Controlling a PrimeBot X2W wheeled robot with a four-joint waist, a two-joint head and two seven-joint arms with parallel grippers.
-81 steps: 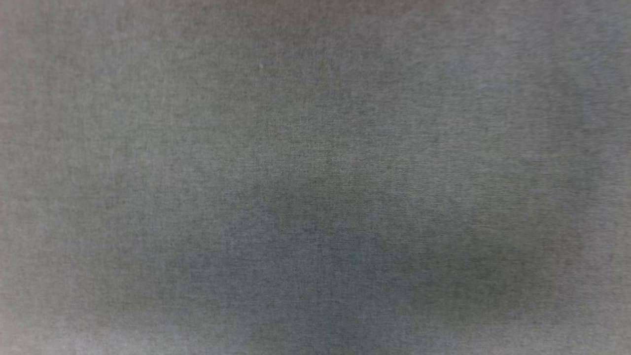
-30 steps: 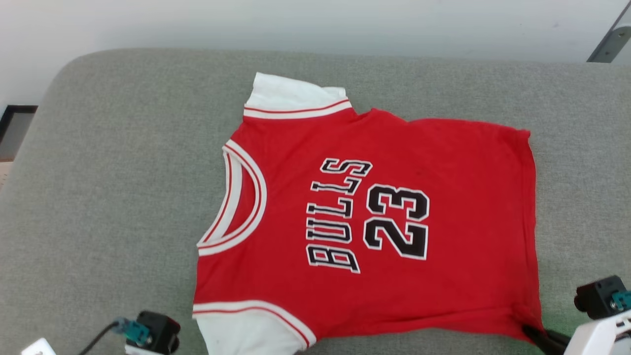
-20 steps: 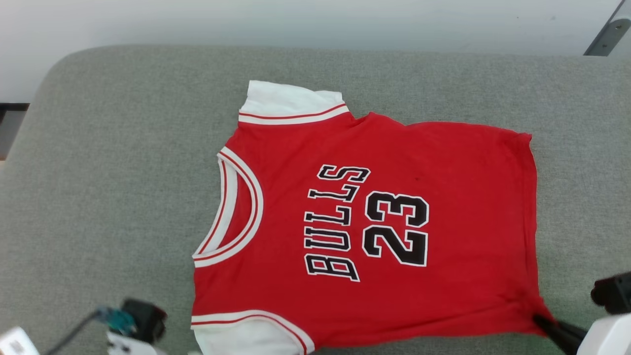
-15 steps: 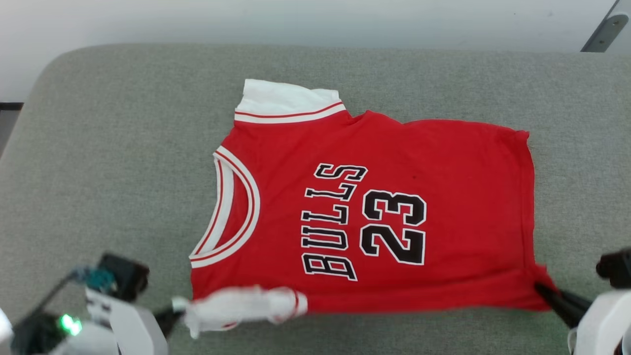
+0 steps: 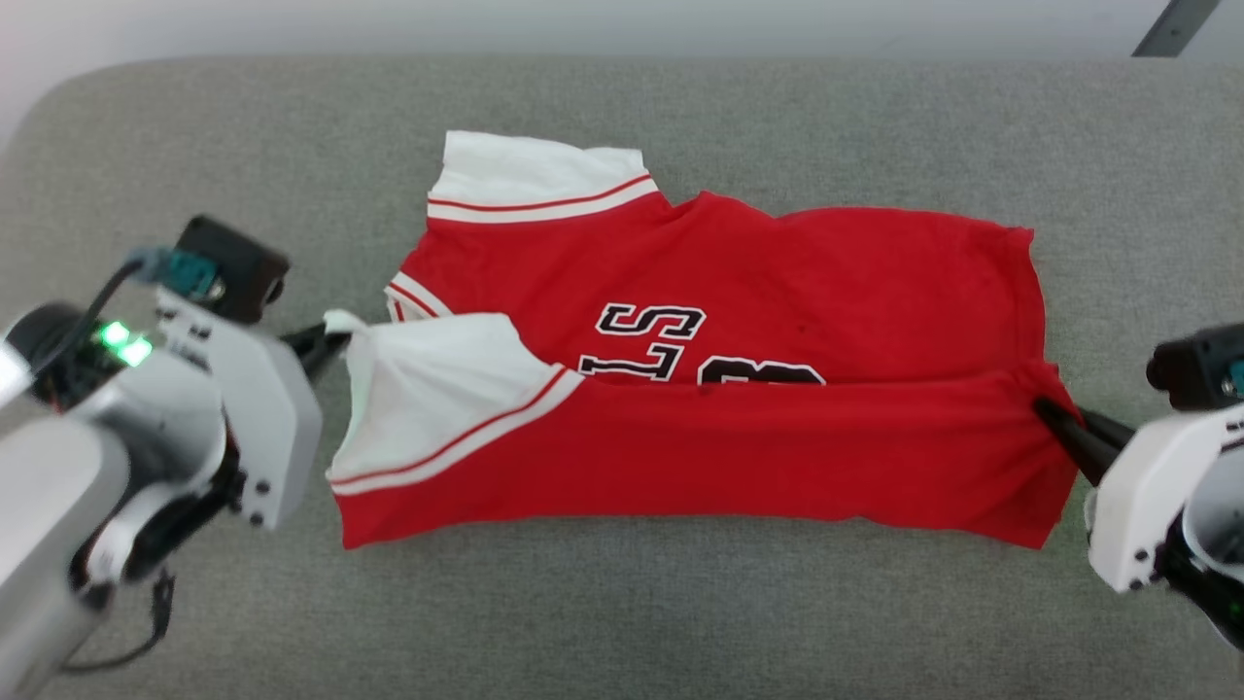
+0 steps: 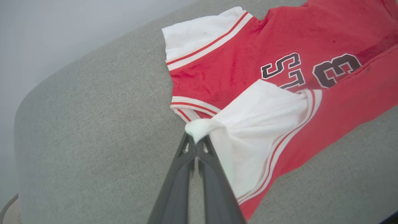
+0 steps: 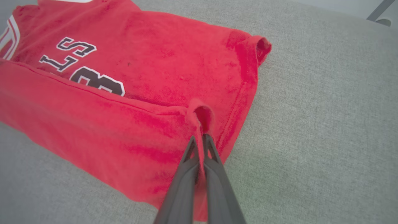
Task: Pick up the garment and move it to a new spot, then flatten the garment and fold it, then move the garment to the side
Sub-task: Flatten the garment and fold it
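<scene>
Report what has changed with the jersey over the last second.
The left gripper kept its fingers closed on the near white sleeve. Together with the right gripper, already pinching the near hem corner, it carried the near edge of the jersey up and away from the robot, folding it over most of the lettering. The far sleeve and far edge stayed flat on the grey cushion.

My left gripper (image 5: 328,342) has come up from the lower left, pulling the near white sleeve (image 5: 428,389) across the striped collar (image 5: 403,292). My right gripper (image 5: 1048,410) has risen too, carrying the hem corner (image 5: 1030,389). The red jersey shirt with white short sleeves (image 5: 758,272) is now half folded. Its near edge hides "BUL" and most of the 23 (head camera shifted as well).
</scene>
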